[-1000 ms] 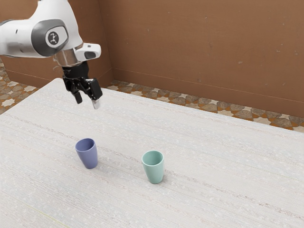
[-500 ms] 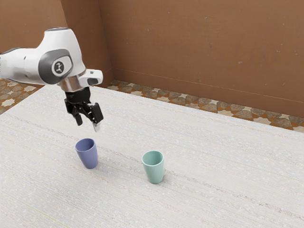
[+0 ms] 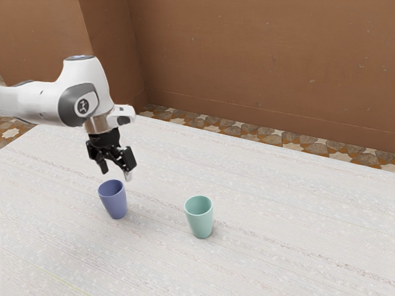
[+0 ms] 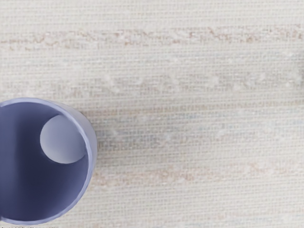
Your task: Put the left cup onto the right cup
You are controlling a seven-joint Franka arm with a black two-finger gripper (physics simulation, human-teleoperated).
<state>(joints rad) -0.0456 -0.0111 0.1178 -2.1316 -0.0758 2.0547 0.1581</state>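
On the pale table (image 3: pixel 278 203), 2 cups stand upright and well apart: a purple cup (image 3: pixel 113 198) toward the exterior view's left and a green cup (image 3: pixel 199 216) toward its right. Both rest on the table surface with their openings up. Neither is lifted, tilted or stacked.

The gripper (image 3: pixel 116 171) hangs just above the purple cup's rim, slightly toward the far side of it. The fingers are spread and empty; nothing sits between them, and no contact with the cup is visible. The wrist view looks straight down into the purple cup (image 4: pixel 42 161), which lies off to 1 side of the frame rather than centred under the hand.

Progress assessment: 0 of the task's steps are complete. The arm is judged to be in the approach step, with the purple cup as the likely item to move. Remaining steps:

1. Align the fingers across the purple cup's wall.
2. Lower and close on it.
3. Lift and carry it over the green cup.
4. Set it onto the green cup and release.
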